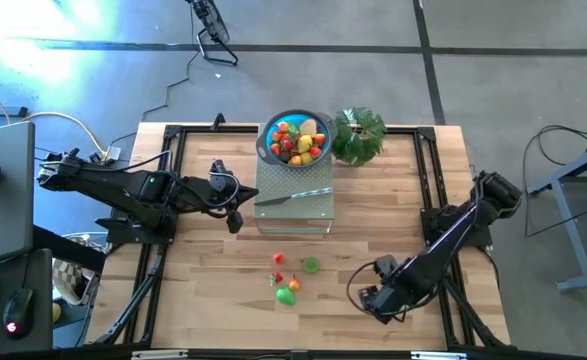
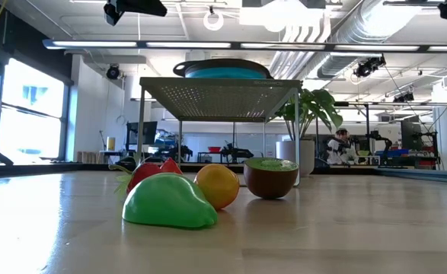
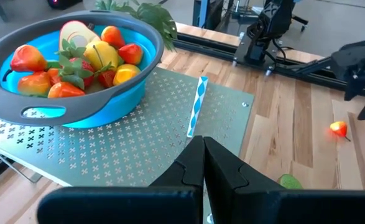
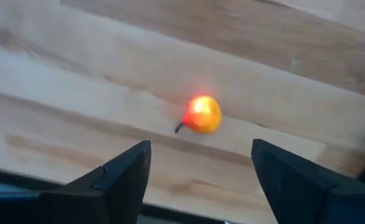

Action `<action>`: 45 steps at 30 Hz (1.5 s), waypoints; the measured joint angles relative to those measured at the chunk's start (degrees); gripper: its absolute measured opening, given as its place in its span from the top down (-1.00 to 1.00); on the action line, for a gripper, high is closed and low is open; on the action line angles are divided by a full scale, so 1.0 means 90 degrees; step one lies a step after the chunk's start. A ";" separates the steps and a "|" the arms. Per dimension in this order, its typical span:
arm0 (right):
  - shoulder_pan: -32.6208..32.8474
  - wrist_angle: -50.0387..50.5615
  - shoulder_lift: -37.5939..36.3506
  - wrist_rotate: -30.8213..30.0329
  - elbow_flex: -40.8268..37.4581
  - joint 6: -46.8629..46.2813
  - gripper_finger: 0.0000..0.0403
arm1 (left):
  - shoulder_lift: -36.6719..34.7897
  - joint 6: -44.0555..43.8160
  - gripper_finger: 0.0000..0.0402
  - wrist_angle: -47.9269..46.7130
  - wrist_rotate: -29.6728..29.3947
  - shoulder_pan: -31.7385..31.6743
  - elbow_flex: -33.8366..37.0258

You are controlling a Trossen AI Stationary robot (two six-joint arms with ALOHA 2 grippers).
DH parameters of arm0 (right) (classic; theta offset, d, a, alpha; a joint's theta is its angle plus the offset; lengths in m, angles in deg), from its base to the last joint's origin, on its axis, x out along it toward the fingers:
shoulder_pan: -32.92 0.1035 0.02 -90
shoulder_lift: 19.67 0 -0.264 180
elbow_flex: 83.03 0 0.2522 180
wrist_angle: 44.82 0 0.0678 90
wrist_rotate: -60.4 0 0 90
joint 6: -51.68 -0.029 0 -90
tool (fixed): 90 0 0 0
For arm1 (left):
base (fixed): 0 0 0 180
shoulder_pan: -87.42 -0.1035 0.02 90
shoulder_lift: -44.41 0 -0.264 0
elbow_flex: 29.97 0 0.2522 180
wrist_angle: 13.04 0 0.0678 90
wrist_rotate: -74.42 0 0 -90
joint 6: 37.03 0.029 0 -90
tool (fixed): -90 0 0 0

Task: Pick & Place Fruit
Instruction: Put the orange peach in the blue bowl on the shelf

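Lying ahead of right pincer [image 4: 201, 171]: fruit [image 4: 201, 114].

Both arms are matte black, built of slim boxy links with rounded joint housings and thin black cables looped alongside. Each ends in two flat, dark, wedge-shaped fingers [image 4: 123, 177].

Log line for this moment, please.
right gripper: open, above red-orange fruit | left gripper: shut, at rack | blue bowl: full
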 joint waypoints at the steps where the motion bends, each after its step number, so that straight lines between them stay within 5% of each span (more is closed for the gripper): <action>1: 0.0033 -0.0002 0.0027 -0.0089 -0.0004 -0.0113 -0.34 | 0.0002 0.0000 1.00 0.0002 0.0000 0.0000 0.0000; 25: 0.0164 -0.0377 0.1243 -0.0143 -0.0005 -0.0174 -0.29 | 0.0001 -0.0002 1.00 0.0000 0.0000 0.0000 0.0000; 35: 0.0250 -0.1500 0.1227 -0.0064 -0.0618 -0.0287 -0.18 | 0.0002 -0.0019 1.00 -0.0050 -0.0002 0.0000 0.0000; 45: 0.0246 -0.1504 0.1217 -0.0145 -0.0656 -0.0219 0.05 | 0.0001 -0.0138 1.00 -0.0223 -0.0002 0.0000 0.0000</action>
